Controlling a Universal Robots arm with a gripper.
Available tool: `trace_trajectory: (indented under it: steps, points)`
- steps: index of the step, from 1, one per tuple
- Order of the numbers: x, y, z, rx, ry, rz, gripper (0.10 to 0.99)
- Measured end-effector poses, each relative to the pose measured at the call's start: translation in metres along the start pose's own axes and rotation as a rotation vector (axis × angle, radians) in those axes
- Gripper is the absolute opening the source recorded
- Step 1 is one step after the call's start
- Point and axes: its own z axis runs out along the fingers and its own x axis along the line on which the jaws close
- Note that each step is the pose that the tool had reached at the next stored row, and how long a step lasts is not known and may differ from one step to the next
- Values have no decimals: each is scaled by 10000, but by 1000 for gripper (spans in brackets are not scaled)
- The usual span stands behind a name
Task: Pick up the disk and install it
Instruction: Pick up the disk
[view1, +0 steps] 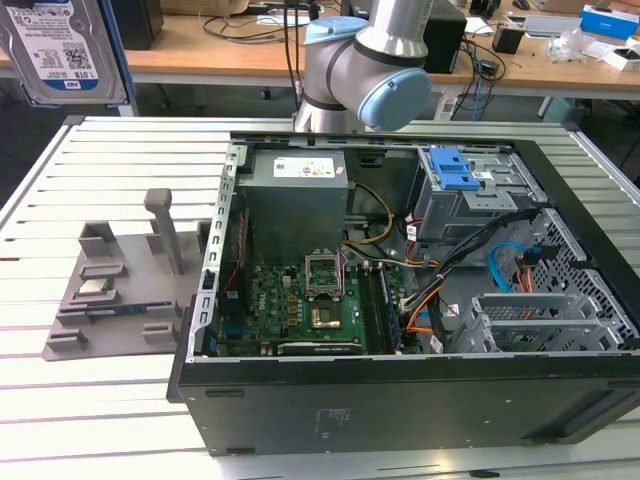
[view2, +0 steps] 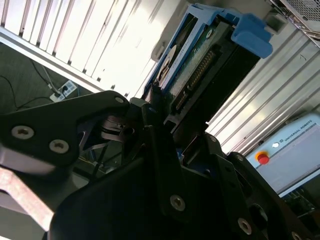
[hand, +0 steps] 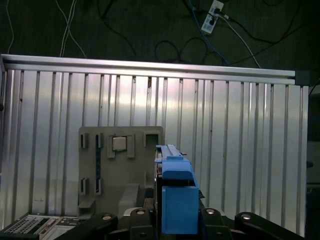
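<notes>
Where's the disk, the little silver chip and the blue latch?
the disk (view1: 62, 48): exterior view, its labelled face.
the silver chip (hand: 119, 143): first wrist view, its top.
the blue latch (view1: 455, 170): exterior view, its flat middle.

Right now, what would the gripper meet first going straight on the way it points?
Holding the disk, the gripper would likely meet the grey fixture plate on the slatted table, near its edge; depth is unclear.

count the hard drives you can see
1: the disk, clamped in the hand, at the exterior view's upper left. The drive cage inside the computer case may hide another.
</notes>
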Motion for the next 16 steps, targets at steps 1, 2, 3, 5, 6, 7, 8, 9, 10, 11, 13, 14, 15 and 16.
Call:
trace_trajectory:
  steps: [1,2,3,5,6,7,8,9,10,11,13,14,15,16]
  points:
    - [0,0,-8,0,0,0,365]
    - [0,0,-10,1,0,0,365]
    - [0,0,-9,2,-1,0,365]
    - [0,0,-11,0,0,0,365]
    - [0,0,-11,1,0,0,365]
    - [0,0,-11,0,-1,0,365]
    - [0,-14,-12,0,-1,-1,365]
    - [3,-64,-14,0,0,0,365]
    - [4,-86,-16,0,0,1,365]
    - [5,-110,-17,-1,1,1,365]
    - [8,-172,-19,0,0,0,365]
    - [10,-214,-21,1,0,-1,365]
    - [12,-256,-23,1,0,-1,365]
    - [13,-282,-24,0,0,0,365]
